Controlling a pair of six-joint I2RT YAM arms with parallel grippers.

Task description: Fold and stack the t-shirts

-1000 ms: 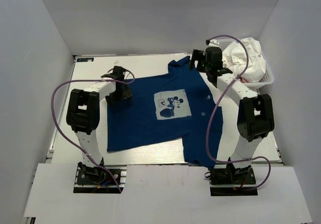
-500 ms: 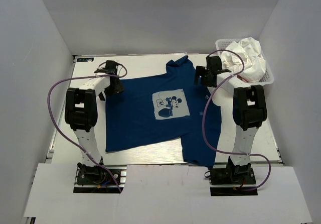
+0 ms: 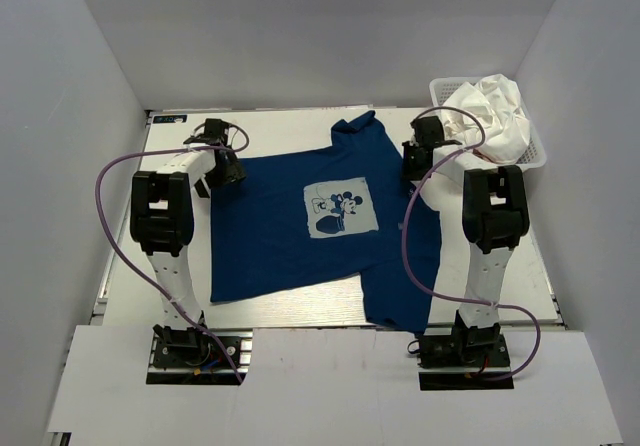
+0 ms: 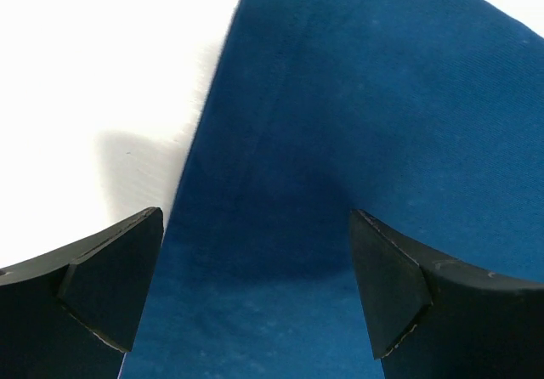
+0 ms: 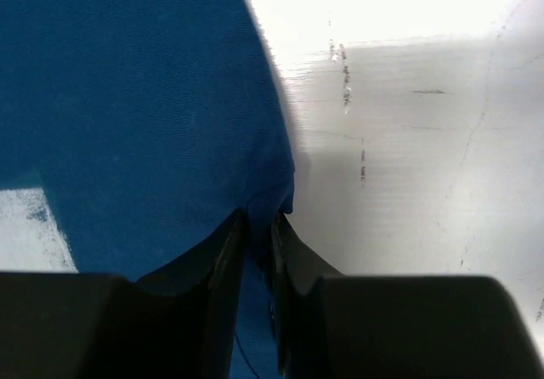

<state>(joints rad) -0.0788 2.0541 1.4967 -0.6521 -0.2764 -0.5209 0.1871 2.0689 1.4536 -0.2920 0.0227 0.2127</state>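
Right gripper pinches navy t-shirt at far-right edge; left gripper gapes, straddling far-left hem corner, ungripped. We see shirt flat on table, long axis left-right, body lying nearward of both grippers.

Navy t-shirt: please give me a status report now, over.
Left gripper open, above edge of navy t-shirt. Right gripper shut on its opposite edge. T-shirt spread out, print up. White cloth heaped in basket, far right, not in the way.

Open table runs along the navy t-shirt far edge; the basket blocks the far-right corner.
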